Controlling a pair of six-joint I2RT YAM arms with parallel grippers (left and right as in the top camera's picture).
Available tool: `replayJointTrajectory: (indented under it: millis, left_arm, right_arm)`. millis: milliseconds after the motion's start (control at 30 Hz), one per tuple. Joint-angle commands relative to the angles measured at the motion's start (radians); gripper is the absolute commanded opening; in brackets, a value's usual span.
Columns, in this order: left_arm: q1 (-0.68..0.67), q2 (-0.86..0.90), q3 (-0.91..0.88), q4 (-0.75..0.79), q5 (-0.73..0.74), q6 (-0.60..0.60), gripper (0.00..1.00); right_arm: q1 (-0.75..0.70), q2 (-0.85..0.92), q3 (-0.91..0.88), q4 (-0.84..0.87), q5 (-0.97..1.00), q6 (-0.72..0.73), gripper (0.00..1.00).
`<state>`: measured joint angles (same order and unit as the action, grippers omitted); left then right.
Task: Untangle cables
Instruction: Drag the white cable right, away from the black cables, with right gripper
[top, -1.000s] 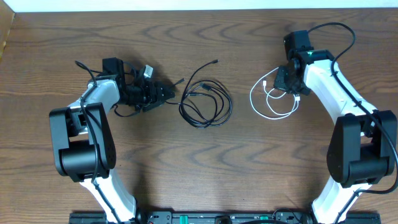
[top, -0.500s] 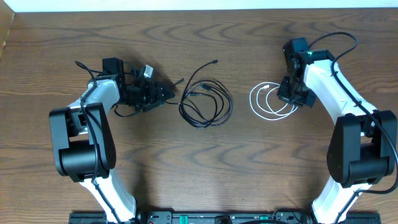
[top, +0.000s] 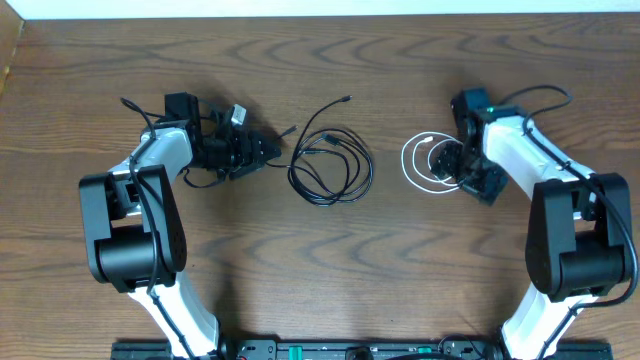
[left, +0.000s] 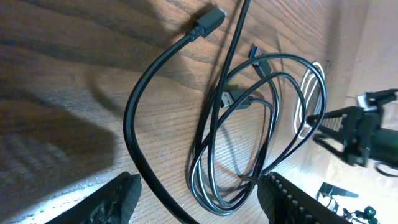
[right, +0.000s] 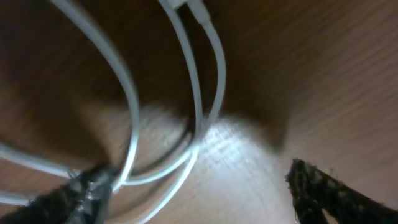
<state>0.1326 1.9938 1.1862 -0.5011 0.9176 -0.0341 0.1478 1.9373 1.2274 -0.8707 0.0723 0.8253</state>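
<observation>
Three cords lie on the wooden table (top: 320, 270): two black cables (top: 370, 170) looped together near the middle, and a white cable (top: 405, 165) coiled apart from them on my right side.

My left gripper (top: 268, 148) rests low on the left of the table, pointing at the black loops and just short of them. Through my left wrist camera, my fingers (left: 118, 196) stand well apart with nothing pinched. A thick black strand curves from a plug (left: 208, 22) at the top of that view down into the gap between my fingertips. I cannot tell whether it touches either one. Beyond it the black loops overlap each other, with a second plug (left: 229, 97) lying inside them.

My right gripper (top: 455, 165) hangs over the right edge of the white coil. My right wrist camera is very close to the wood and blurred. Even so, it shows my fingertips (right: 323, 193) spread wide, released, with white strands (right: 199, 93) running across the table between them. One strand passes right by my other fingertip (right: 81, 193), though the blur hides whether they touch. Neither of my hands grips any cord.
</observation>
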Motion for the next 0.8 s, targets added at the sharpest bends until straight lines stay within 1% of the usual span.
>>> replayJointTrajectory:
  millis: [0, 33, 100, 133, 167, 200, 300, 333, 467, 600, 767]
  left_arm:
    - [0.000, -0.016, -0.004, -0.005, 0.005, -0.009, 0.65]
    - [0.000, -0.016, -0.004, -0.005, 0.005, -0.010, 0.65]
    - [0.000, -0.016, -0.004, -0.005, 0.005, -0.009, 0.65]
    - [0.000, -0.016, -0.004, -0.005, 0.005, -0.009, 0.65]
    - [0.000, -0.016, -0.004, -0.005, 0.005, -0.009, 0.65]
    - [0.000, -0.016, -0.004, -0.005, 0.005, -0.009, 0.65]
    - [0.000, -0.016, -0.004, -0.005, 0.005, -0.009, 0.65]
    - [0.000, -0.016, -0.004, -0.005, 0.005, -0.009, 0.65]
    - [0.000, -0.016, -0.004, -0.005, 0.005, -0.009, 0.65]
    - [0.000, -0.016, -0.004, -0.005, 0.005, -0.009, 0.65]
    - [0.000, -0.016, -0.004, -0.005, 0.005, -0.009, 0.65]
  right_arm:
    - [-0.005, 0.012, -0.068, 0.085, 0.002, 0.091, 0.64]
    - [-0.007, 0.012, -0.074, 0.094, -0.001, 0.091, 0.57]
    - [-0.014, 0.012, -0.075, 0.094, -0.004, 0.091, 0.40]
    - [-0.019, 0.011, -0.075, 0.097, -0.004, 0.091, 0.28]
    - [-0.023, 0.011, -0.075, 0.097, -0.004, 0.091, 0.21]
    - [-0.025, 0.011, -0.075, 0.098, -0.004, 0.091, 0.16]
    - [-0.032, 0.011, -0.075, 0.101, -0.003, 0.091, 0.09]
    - [-0.032, 0.011, -0.075, 0.104, -0.003, 0.090, 0.01]
    - [-0.033, 0.011, -0.075, 0.154, -0.004, 0.026, 0.01]
    - [-0.047, 0.010, -0.073, 0.245, -0.016, -0.024, 0.01]
    - [-0.115, -0.016, -0.049, 0.401, -0.222, -0.165, 0.01]
